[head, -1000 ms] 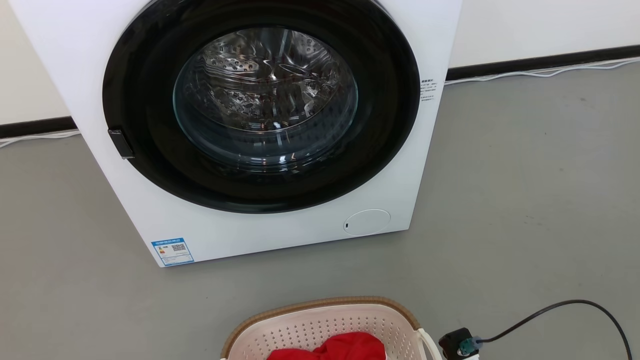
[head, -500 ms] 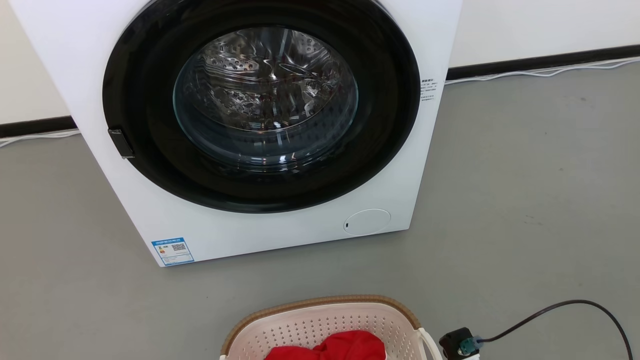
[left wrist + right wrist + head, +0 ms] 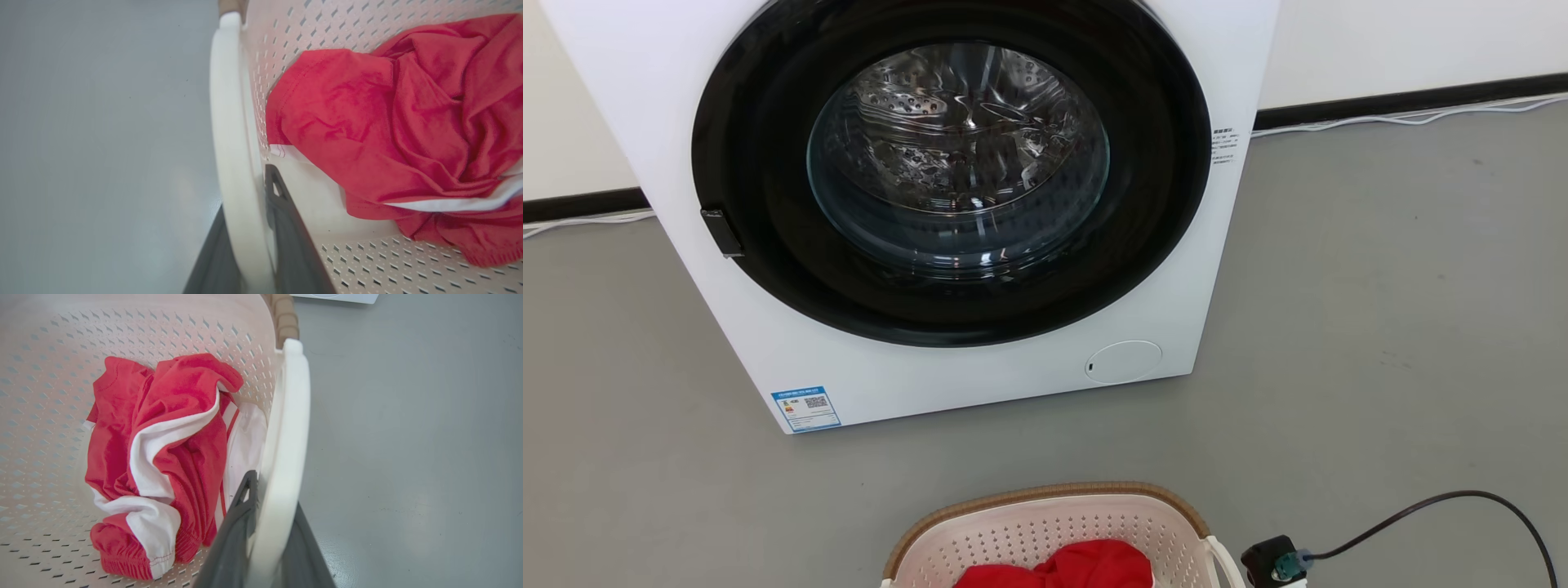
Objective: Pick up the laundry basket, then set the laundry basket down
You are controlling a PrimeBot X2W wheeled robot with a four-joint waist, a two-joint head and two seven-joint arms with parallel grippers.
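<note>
The laundry basket [image 3: 1045, 493], cream perforated plastic with a brown woven-look rim, sits at the bottom edge of the head view, in front of the washing machine. A red and white garment [image 3: 1062, 565] lies inside it. In the left wrist view my left gripper [image 3: 245, 232] is shut on one white loop handle [image 3: 229, 122], one dark finger [image 3: 284, 216] inside the basket and one outside. In the right wrist view my right gripper [image 3: 273, 516] is shut on the other white handle [image 3: 288, 416] the same way, beside the garment [image 3: 163, 457].
A white front-loading washing machine [image 3: 947, 384] with a closed round black door [image 3: 956, 163] stands just beyond the basket. The black block [image 3: 1267, 560] with a dark cable [image 3: 1462, 493] right of the basket is part of my right gripper. Grey floor [image 3: 1380, 327] stretches on both sides; white wires [image 3: 1421, 114] run along the baseboard.
The basket rim sits about as high in the head view as a second ago. The washing machine has barely shifted in the picture.
</note>
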